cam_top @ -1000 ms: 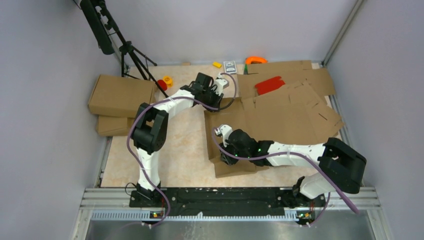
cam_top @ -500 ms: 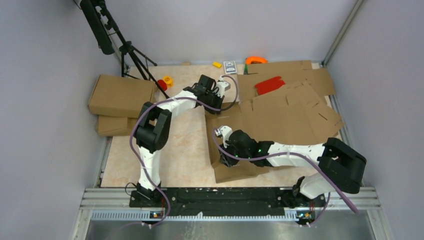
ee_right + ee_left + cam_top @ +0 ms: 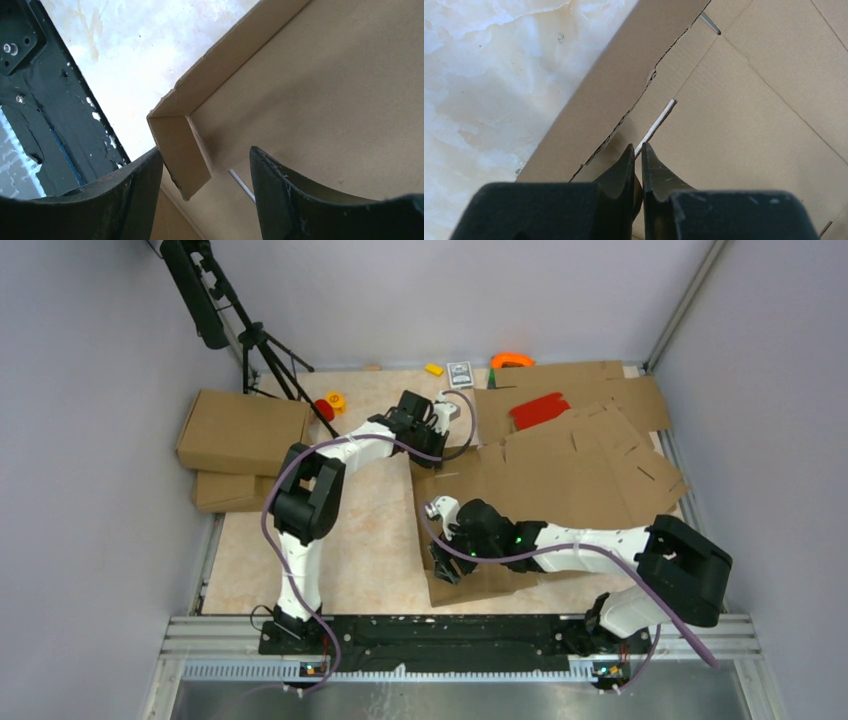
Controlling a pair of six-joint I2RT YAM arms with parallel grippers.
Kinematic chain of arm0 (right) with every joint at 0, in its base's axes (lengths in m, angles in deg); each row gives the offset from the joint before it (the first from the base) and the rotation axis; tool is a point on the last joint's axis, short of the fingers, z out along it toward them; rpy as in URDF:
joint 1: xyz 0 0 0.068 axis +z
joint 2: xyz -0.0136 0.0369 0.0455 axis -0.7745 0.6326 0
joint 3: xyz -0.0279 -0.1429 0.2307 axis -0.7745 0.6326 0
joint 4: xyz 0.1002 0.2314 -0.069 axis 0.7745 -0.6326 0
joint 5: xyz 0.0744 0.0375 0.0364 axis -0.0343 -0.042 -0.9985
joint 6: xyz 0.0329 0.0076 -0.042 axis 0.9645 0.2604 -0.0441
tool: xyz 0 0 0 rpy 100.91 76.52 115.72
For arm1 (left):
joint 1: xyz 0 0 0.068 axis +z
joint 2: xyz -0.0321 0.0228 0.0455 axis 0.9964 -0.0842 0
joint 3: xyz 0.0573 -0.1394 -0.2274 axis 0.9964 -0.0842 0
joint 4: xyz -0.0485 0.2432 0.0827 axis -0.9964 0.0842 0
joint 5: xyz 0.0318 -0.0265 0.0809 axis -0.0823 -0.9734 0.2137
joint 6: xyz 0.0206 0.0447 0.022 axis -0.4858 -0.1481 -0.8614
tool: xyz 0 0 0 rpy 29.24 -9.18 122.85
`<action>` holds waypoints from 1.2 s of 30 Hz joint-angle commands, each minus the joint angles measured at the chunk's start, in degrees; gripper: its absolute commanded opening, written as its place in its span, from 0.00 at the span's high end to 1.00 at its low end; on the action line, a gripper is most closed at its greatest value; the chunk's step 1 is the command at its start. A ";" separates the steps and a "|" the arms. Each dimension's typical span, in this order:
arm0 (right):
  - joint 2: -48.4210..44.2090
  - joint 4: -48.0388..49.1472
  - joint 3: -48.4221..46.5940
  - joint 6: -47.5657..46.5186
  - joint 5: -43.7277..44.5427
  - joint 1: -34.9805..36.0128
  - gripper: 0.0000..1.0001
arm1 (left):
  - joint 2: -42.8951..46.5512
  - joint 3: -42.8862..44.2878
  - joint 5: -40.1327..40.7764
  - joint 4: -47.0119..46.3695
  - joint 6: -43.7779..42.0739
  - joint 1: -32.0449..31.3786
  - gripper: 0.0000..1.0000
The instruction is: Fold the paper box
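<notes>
Moved: right end effector (image 3: 205, 155) is closing astride the near corner flap (image 3: 180, 145).
Left end effector (image 3: 638, 147): pressing together at the far wall (image 3: 589, 125).
Plain brown corrugated paper box (image 3: 458, 487): lying on the worktop (image 3: 370, 530).
Tip: creasing along scores.

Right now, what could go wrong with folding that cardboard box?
1. The right gripper stands open around the raised corner flap, not holding it, so that wall might flop flat.
2. The left gripper is shut beside a jagged cut in the paper box; a hard pull might tear it.
3. The box lies against the other cardboard sheets and might snag.
</notes>
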 commanded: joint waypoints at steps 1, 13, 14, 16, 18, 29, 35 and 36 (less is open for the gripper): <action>1.00 -2.60 -5.15 -4.39 -2.87 -0.17 0.39 | -1.22 1.19 -0.30 -0.97 0.81 -0.40 0.91; 2.23 -2.41 -5.00 -5.47 -3.07 -0.11 0.88 | -1.38 3.65 -1.25 1.17 0.96 -0.50 0.89; 2.29 -2.28 -4.92 -5.48 -3.18 -0.12 0.91 | -1.30 4.12 -1.34 1.61 0.96 -0.55 0.88; 2.33 -1.85 -4.66 -5.44 -3.45 -0.13 0.97 | -0.83 4.89 -1.55 2.23 1.23 -0.53 0.86; 2.41 -1.65 -4.33 -5.27 -3.42 -0.09 0.99 | 0.10 5.90 -1.86 2.24 1.30 -0.52 0.77; 2.07 -1.79 -3.75 -5.30 -2.44 -0.13 0.99 | 7.74 11.87 -0.43 5.88 5.65 -0.06 0.51; 1.87 -1.65 -3.50 -5.53 -2.17 -0.11 0.98 | 17.01 -1.82 11.15 1.62 16.77 0.60 0.45; 1.86 -1.69 -3.41 -5.56 -2.11 -0.10 0.98 | 18.72 -4.55 12.56 0.32 18.60 0.79 0.44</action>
